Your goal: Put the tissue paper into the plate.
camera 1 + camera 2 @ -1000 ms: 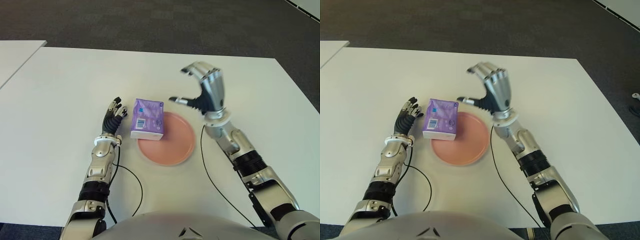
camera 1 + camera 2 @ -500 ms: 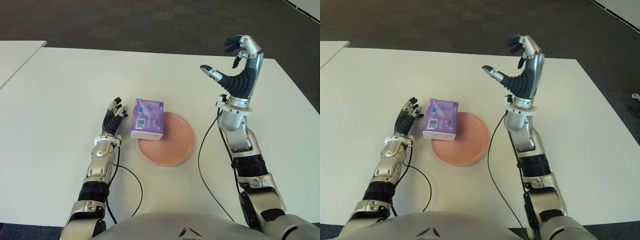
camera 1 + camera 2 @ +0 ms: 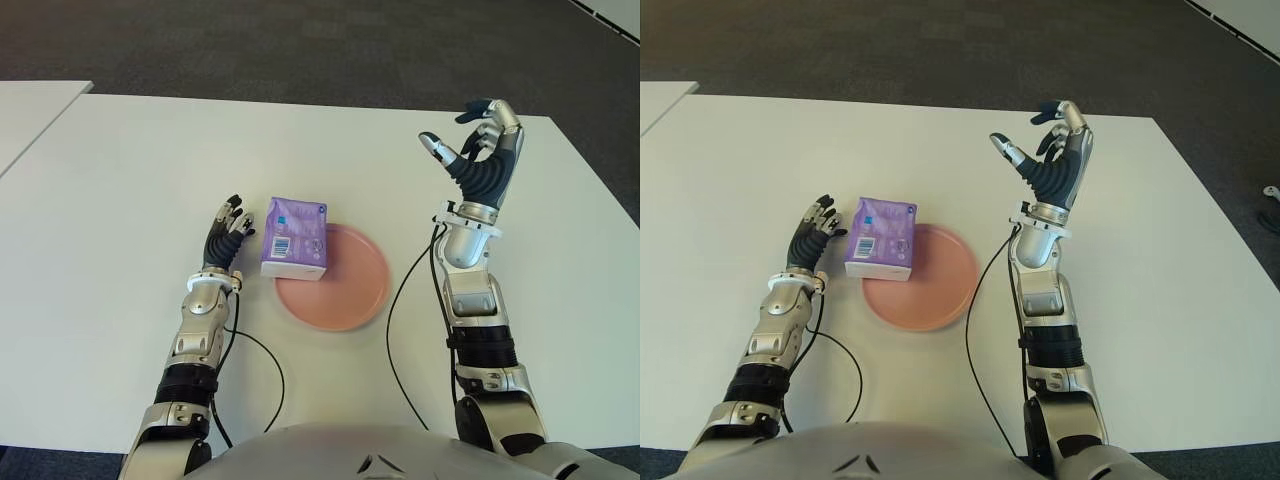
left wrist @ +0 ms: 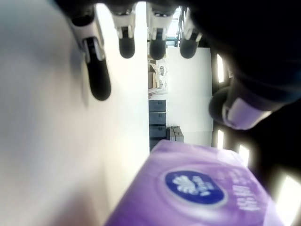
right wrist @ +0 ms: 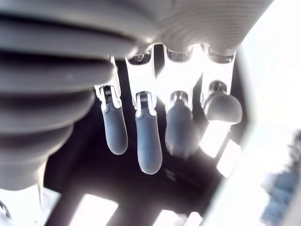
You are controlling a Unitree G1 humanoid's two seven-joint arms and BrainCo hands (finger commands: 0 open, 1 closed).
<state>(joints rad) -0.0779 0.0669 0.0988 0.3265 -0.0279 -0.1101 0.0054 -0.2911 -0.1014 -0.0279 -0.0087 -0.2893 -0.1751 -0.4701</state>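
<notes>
A purple tissue pack (image 3: 295, 238) lies partly on the left rim of the pink plate (image 3: 345, 290), its left part over the white table (image 3: 120, 190). My left hand (image 3: 226, 229) is just left of the pack with fingers spread and holding nothing; its wrist view shows the pack (image 4: 202, 188) close beside the fingertips. My right hand (image 3: 478, 150) is raised above the table, right of the plate, with fingers relaxed and nothing in them.
Black cables (image 3: 400, 320) run across the table from both wrists toward my body. A second white table (image 3: 30, 110) stands at the far left. Dark carpet (image 3: 300, 40) lies beyond the table's far edge.
My right hand has left the plate area, swinging right and up, then settling a little lower. The tissue pack and my left hand have not moved.
</notes>
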